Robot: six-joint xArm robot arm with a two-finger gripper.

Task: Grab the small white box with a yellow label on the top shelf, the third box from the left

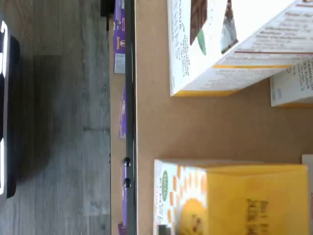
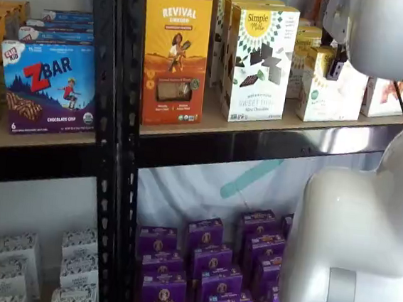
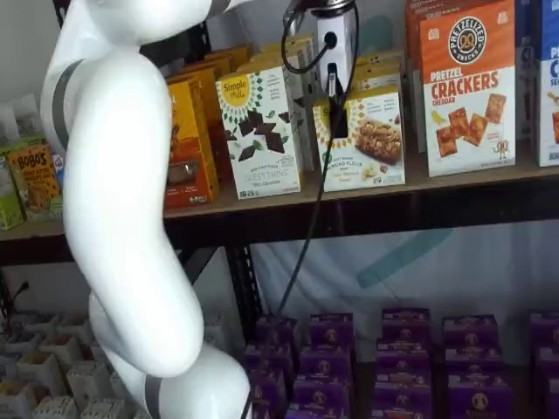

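Note:
The small white box (image 3: 371, 140) stands on the top shelf (image 3: 262, 202), short, with a yellow top and a sunburst logo. It also shows in a shelf view (image 2: 329, 88) and in the wrist view (image 1: 234, 200). The gripper (image 3: 337, 122) hangs in front of the box's left part, its white body above and a black finger seen side-on, so I cannot tell open or shut. In a shelf view only a dark bit of the gripper (image 2: 336, 66) shows by the box. The taller white chocolate-squares box (image 3: 259, 131) stands left of it.
An orange Revival box (image 2: 174, 48) stands further left and a Pretzel Crackers box (image 3: 467, 87) to the right. Purple boxes (image 3: 402, 349) fill the lower level. The white arm (image 3: 122, 201) fills much of both shelf views. The shelf's black front rail (image 1: 129, 117) shows in the wrist view.

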